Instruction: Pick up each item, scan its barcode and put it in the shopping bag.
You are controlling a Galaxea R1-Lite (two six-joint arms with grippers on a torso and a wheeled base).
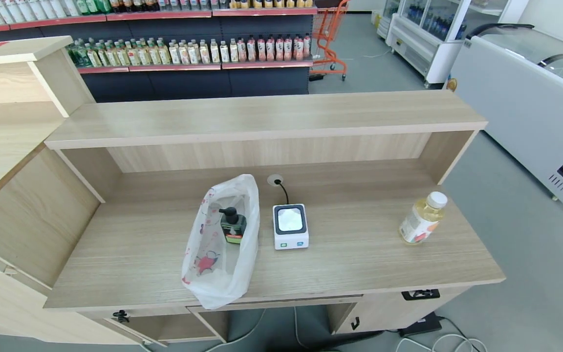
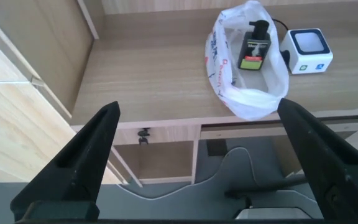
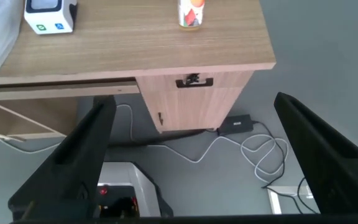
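1. A light wooden checkout counter (image 1: 359, 254) carries the goods, with a raised shelf across its far side.
2. A white, translucent plastic shopping bag (image 1: 213, 264) with red print sits left of centre, its mouth open and its lower end reaching the counter's front edge.
3. A dark pump bottle (image 1: 232, 227) with a green and red label sits inside the bag, its black pump head showing at the mouth.
4. A small white square barcode scanner (image 1: 290, 226) with a dark-framed window stands just beside the bag on its right, and a black cable (image 1: 284, 190) runs from it to a hole at the back.
5. A clear plastic bottle of yellow liquid (image 1: 422, 220) with a white cap stands upright near the counter's right end, well apart from the scanner.
6. The left gripper (image 2: 199, 106) hangs in front of the counter, fingers spread wide and holding nothing.
7. The right gripper (image 3: 194, 101) hangs off the counter's right front corner, equally wide and empty.
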